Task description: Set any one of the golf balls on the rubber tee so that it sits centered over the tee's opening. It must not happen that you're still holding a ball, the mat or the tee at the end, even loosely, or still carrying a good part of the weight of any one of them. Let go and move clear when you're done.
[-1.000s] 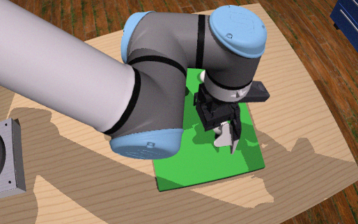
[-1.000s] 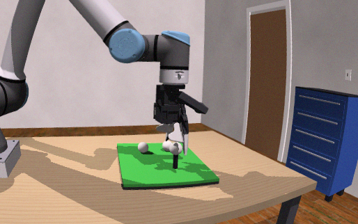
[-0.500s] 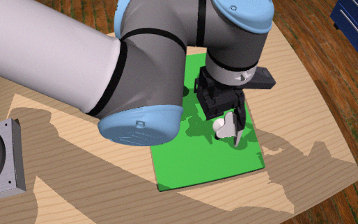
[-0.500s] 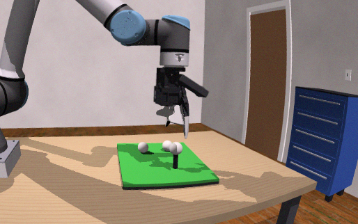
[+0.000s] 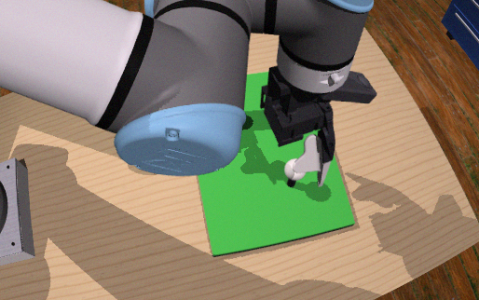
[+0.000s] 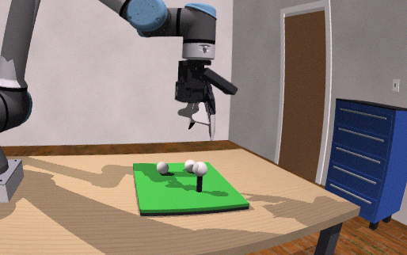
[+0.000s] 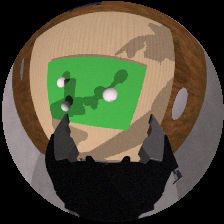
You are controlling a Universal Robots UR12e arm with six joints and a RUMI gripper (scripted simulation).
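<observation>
A white golf ball (image 6: 200,168) sits on top of the black rubber tee (image 6: 199,184), which stands upright on the green mat (image 6: 186,189). The ball also shows in the top view (image 5: 293,169) and in the wrist view (image 7: 111,94). Two more golf balls (image 6: 162,167) (image 6: 189,165) lie on the mat behind the tee; the wrist view shows them at the mat's left side (image 7: 62,82) (image 7: 65,105). My gripper (image 6: 202,126) is open and empty, well above the tee and ball. Its fingers frame the lower wrist view (image 7: 107,135).
The mat lies on a wooden table (image 6: 99,214). The arm's grey base mount (image 5: 14,214) stands at the table's left edge. A blue drawer cabinet (image 6: 366,158) stands on the floor to the right, next to a brown door (image 6: 302,83).
</observation>
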